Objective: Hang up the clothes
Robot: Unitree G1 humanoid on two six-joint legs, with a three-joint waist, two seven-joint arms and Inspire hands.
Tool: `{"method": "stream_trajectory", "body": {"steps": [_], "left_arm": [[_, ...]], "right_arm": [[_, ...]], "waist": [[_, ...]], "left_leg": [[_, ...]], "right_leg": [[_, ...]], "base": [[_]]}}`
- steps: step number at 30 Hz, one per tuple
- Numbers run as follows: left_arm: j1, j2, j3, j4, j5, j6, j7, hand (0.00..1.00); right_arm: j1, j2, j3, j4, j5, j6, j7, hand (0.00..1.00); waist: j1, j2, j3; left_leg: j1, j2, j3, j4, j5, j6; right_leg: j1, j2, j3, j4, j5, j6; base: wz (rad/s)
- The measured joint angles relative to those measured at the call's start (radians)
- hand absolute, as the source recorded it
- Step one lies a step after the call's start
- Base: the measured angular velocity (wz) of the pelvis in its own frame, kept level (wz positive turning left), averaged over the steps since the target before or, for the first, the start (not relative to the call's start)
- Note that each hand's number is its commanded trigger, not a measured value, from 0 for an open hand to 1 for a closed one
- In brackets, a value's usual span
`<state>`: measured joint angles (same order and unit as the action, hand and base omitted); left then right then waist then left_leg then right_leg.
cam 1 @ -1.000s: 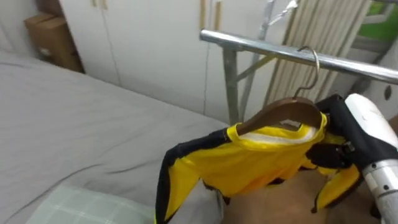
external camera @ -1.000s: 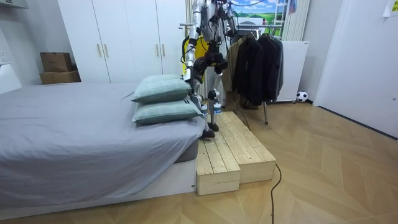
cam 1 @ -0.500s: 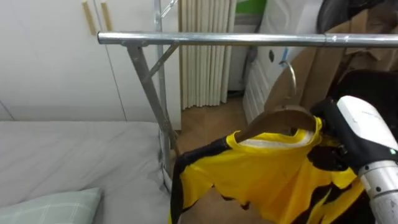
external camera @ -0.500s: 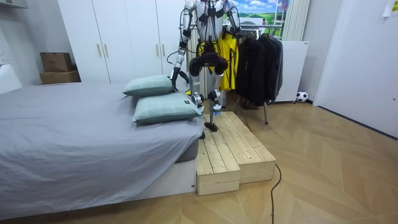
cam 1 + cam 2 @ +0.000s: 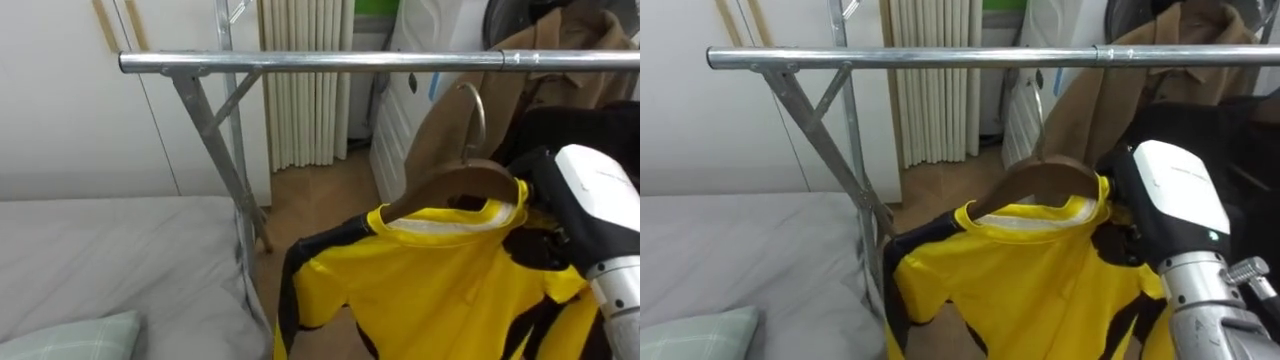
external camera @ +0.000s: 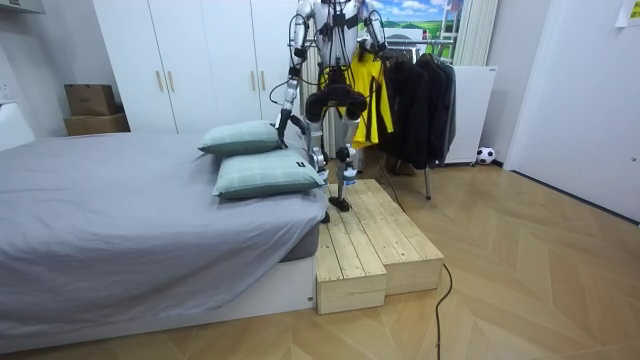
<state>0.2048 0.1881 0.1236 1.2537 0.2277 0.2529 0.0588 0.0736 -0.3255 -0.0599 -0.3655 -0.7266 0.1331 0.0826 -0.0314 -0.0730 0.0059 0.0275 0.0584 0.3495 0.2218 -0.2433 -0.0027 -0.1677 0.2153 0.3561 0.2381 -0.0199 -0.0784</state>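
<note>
A yellow and black shirt (image 5: 430,290) hangs on a wooden hanger (image 5: 455,188) with a metal hook (image 5: 472,110). My right hand (image 5: 590,205) holds the hanger's right end, its dark fingers (image 5: 535,245) curled round it and the shirt's shoulder. The hook sits just below the silver rail (image 5: 300,62) of the clothes rack, apart from it. In the room view I stand on a wooden platform (image 6: 370,240) facing the rack, with the shirt (image 6: 365,90) up at the room view's right. My left hand (image 6: 283,120) hangs low beside the pillows.
A brown coat (image 5: 540,50) and dark clothes (image 6: 415,100) hang on the rail to the right. The rack's slanted leg (image 5: 215,150) stands by the grey bed (image 5: 100,250), where a pale green pillow (image 5: 60,340) lies. White wardrobe doors (image 5: 60,100) are behind.
I have turned from the bed towards the rack, so the whole picture has shifted. The hanger's hook has risen a little closer to the rail. My right hand keeps its hold.
</note>
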Motion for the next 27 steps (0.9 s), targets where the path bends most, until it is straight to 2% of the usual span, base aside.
{"method": "stream_trajectory", "body": {"steps": [3,6,7,12,16,18,23,27], "left_arm": [[0.0,0.001,0.009,-0.001,0.001,-0.017,0.0,0.0],[-0.001,0.003,0.03,-0.009,0.002,-0.023,0.0,0.0],[-0.001,0.004,0.03,-0.012,0.002,-0.023,0.0,0.0],[-0.002,0.007,0.03,-0.019,0.002,-0.035,0.01,0.0],[-0.002,0.009,0.028,-0.025,0.002,-0.038,0.018,0.0],[-0.002,0.007,0.027,-0.024,0.002,-0.053,0.026,0.0],[-0.004,-0.001,0.028,-0.021,0.002,-0.073,0.044,0.0],[-0.005,-0.001,0.029,-0.016,0.003,-0.082,0.047,0.0]], "right_arm": [[-0.022,-0.001,0.001,-0.001,0.034,0.0,0.002,1.0],[-0.068,-0.001,0.002,-0.001,0.106,0.0,0.006,1.0],[-0.08,0.0,0.002,-0.006,0.137,0.0,0.006,1.0],[-0.093,0.001,0.012,-0.039,0.211,0.0,0.008,1.0],[-0.098,0.002,0.052,-0.045,0.213,0.0,0.009,1.0],[-0.102,0.002,0.075,-0.045,0.199,0.0,0.027,1.0],[-0.103,0.001,0.078,-0.045,0.18,0.0,0.046,1.0],[-0.114,0.001,0.078,-0.045,0.175,0.0,0.053,1.0]], "waist": [[0.02,-0.004,0.0015],[0.039,-0.013,-0.0005],[0.045,-0.014,-0.0009],[0.065,-0.024,-0.0015],[0.07,-0.024,-0.0016],[0.087,-0.022,-0.0011],[0.117,-0.015,-0.0003],[0.12,-0.012,-0.0003]], "left_leg": [[0.001,-0.001,-0.003,-0.003,0.0,0.0],[0.003,0.001,-0.004,-0.007,0.0,-0.001],[0.007,0.002,-0.005,-0.004,-0.001,-0.003],[0.01,0.003,-0.03,-0.001,-0.002,-0.004],[0.012,0.002,-0.054,-0.001,-0.001,-0.005],[0.011,0.002,-0.055,0.0,-0.002,-0.006],[0.013,0.004,-0.063,-0.002,-0.003,-0.01],[0.013,0.006,-0.073,-0.003,-0.004,-0.012]], "right_leg": [[0.003,0.002,0.003,-0.005,-0.003,0.0],[0.006,0.001,-0.003,-0.013,0.005,-0.004],[0.008,-0.005,-0.023,-0.018,0.013,-0.014],[0.021,-0.012,-0.056,-0.019,0.01,-0.02],[0.027,-0.017,-0.079,-0.018,0.002,-0.025],[0.025,-0.017,-0.084,-0.018,-0.004,-0.028],[0.029,-0.015,-0.09,-0.016,-0.007,-0.031],[0.031,-0.015,-0.098,-0.017,-0.011,-0.037]], "base": [[0.02],[0.02],[0.08],[0.15],[0.19],[0.06],[0.03],[0.06]]}}
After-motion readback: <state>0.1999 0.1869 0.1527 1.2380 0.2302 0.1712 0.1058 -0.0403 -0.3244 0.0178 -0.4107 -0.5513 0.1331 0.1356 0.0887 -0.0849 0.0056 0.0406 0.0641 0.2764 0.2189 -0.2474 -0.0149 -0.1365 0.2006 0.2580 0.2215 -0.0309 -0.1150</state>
